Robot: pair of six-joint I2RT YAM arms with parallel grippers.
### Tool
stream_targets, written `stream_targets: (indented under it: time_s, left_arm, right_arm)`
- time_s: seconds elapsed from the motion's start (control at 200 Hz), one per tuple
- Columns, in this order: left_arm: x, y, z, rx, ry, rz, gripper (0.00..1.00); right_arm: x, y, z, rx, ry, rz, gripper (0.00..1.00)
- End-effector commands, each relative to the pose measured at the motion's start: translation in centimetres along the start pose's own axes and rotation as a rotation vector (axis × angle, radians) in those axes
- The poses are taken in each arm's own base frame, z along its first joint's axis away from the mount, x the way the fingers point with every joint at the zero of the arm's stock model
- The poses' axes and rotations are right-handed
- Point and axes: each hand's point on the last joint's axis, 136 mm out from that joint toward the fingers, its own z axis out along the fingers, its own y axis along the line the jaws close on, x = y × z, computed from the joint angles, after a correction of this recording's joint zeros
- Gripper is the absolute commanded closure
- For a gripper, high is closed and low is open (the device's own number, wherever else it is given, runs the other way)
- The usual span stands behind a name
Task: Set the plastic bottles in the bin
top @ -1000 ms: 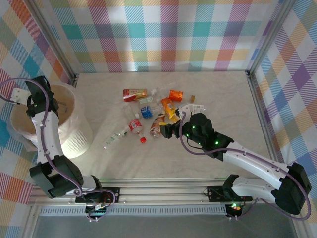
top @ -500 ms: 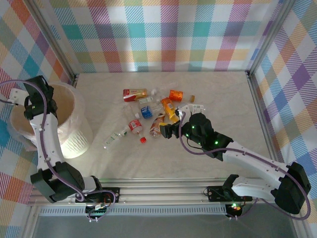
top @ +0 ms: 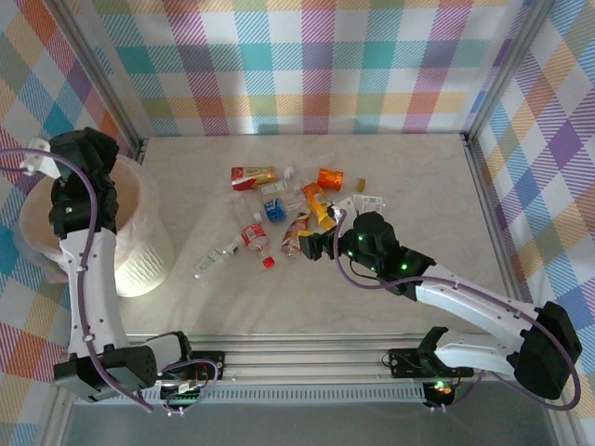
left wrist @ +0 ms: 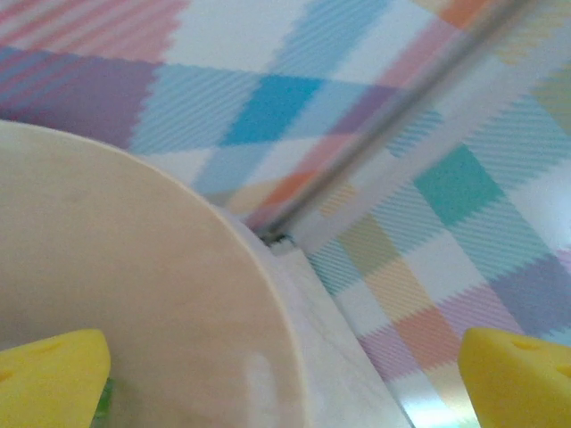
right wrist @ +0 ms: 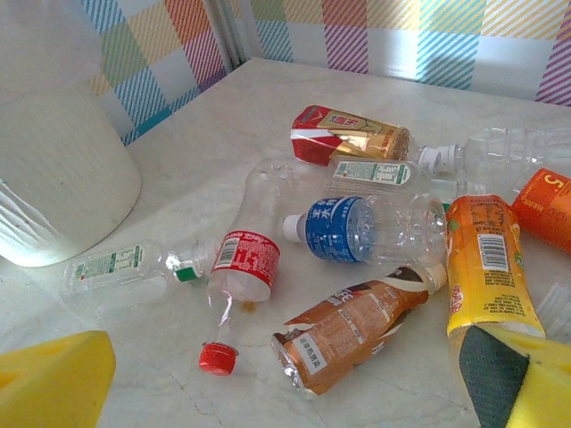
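Several plastic bottles [top: 279,209] lie in a loose heap on the marble table. Close in the right wrist view are a brown-label bottle [right wrist: 357,334], a clear red-label bottle [right wrist: 245,263], a blue-label bottle [right wrist: 370,227] and an orange-yellow bottle [right wrist: 486,267]. My right gripper [top: 311,243] hovers open at the heap's near edge, its yellow fingers [right wrist: 53,383] wide either side of the brown-label bottle and touching nothing. The bin [top: 139,260] stands at the left. My left gripper [top: 100,158] is raised over its far rim, open and empty [left wrist: 285,374], above the bin's cream inner wall [left wrist: 134,267].
A red cap [right wrist: 217,357] sits on the red-label bottle. A clear bottle with a green cap [right wrist: 125,272] lies apart, towards the bin [right wrist: 53,178]. Plaid walls and metal posts [left wrist: 401,134] enclose the table; bare marble stretches to the right [top: 418,186].
My left gripper has opened and lifted higher over the bin's far rim. The right arm and the bottles have stayed almost still.
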Motion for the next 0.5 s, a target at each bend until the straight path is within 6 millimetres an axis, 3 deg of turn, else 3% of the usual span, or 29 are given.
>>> stream_targets:
  time_s: [0.0,0.22,0.495]
  left_arm:
    - [0.5,-4.0,-1.7,0.132,0.023,0.065,0.0]
    - [5.8,-9.6,-3.6,0.279,0.157,0.222,0.0]
    - [14.8,-13.6,-6.3,0.392,0.342,0.519,0.0]
  right_arm:
    - [-0.2,-0.3,0.0,0.015,-0.023,0.023,0.0]
    - [1.0,-1.9,0.1,0.095,-0.002,0.086,0.0]
    - [2.6,-2.7,0.4,0.135,0.05,0.144,0.0]
